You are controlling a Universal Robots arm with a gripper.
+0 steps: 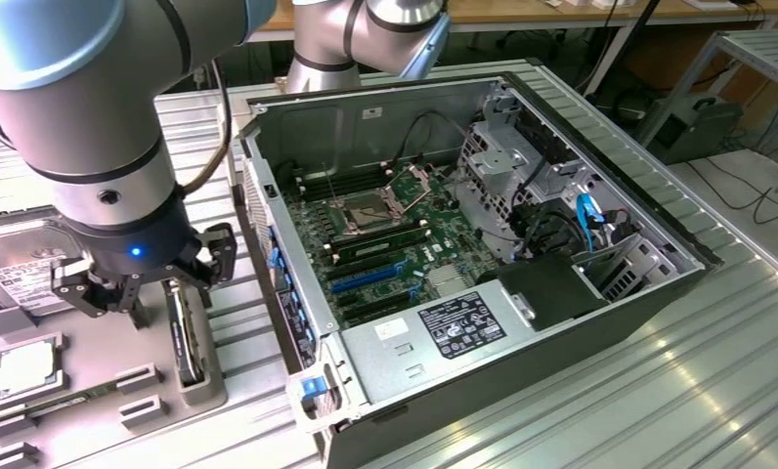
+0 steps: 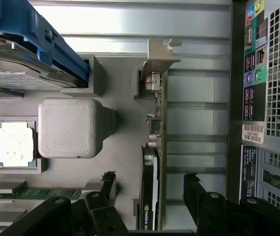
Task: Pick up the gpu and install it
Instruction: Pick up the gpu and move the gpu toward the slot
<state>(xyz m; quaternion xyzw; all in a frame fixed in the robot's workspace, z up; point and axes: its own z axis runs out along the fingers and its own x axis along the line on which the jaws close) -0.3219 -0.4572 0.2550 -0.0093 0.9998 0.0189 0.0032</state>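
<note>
The gpu [image 1: 185, 337] stands on its edge in a slot of the grey holder tray [image 1: 103, 342], on the exterior view's left beside the open computer case [image 1: 494, 225]. In the wrist view I look down on the gpu [image 2: 160, 147]: thin green board edge, black cooler, silver bracket [image 2: 162, 51] at its far end. My gripper [image 1: 148, 293] hangs just above the card. My gripper [image 2: 150, 189] is open, and its black fingers [image 2: 108, 184] stand on either side of the card's cooler end with gaps to it.
The tray also holds a hard drive [image 2: 12, 64] with a blue rail, a square processor chip [image 2: 14, 143], a grey block [image 2: 71, 128] and a memory stick [image 2: 36, 193]. The case's rear panel [image 2: 267, 98] lies close beside the tray. Its motherboard [image 1: 389, 244] is exposed.
</note>
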